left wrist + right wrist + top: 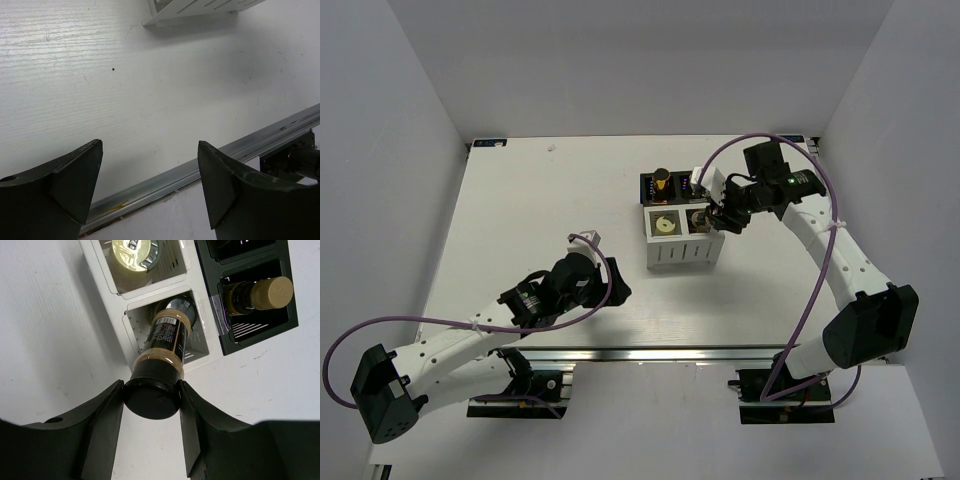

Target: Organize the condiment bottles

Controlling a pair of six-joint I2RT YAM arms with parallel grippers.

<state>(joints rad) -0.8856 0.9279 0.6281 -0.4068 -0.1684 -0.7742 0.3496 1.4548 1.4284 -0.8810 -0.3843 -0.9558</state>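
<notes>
Matt grained white table, brushed metal rail, smooth black plastic jar cap

No legible text; fine print on label of brown jar too small to read

Bench white, faintly grained; box half white, half black, with slotted walls; jar tan with black cap and dark printed label; tall bottle dark, tan-capped; pale bottle creamy yellow; cables purple.
</notes>
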